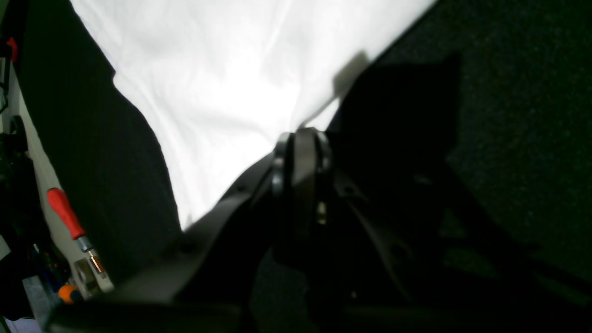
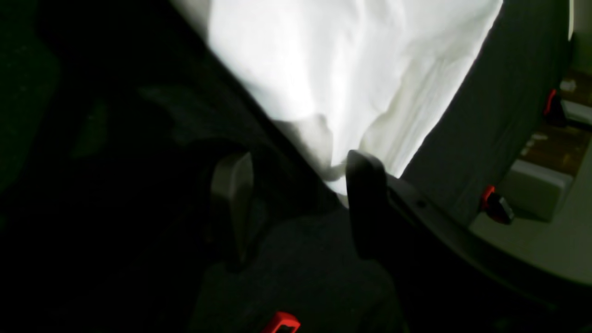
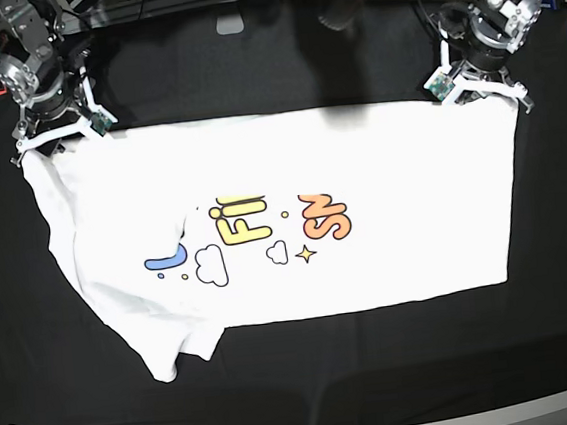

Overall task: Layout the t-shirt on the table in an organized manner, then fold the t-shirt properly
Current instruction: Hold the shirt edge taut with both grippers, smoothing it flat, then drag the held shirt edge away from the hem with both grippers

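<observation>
On table (image 3: pixel 309 371): t-shirt (image 3: pixel 380 173) spread, left hand (image 1: pixel 300 134) pinching corner.

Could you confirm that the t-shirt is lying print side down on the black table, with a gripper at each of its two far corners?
Not quite: the t-shirt lies print side up. The base view shows its yellow and orange lettering facing the camera. The rest holds: it is on the black table, with the left gripper and right gripper at its far corners.

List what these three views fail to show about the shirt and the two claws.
- Left wrist view: left claw is shut at the edge of the t-shirt; its dark body hides any pinched cloth.
- Right wrist view: right claw is open; blur and glare hide contact.
- Base view: the print's left letters fold under; the lower left sleeve is bunched on the table.
</observation>
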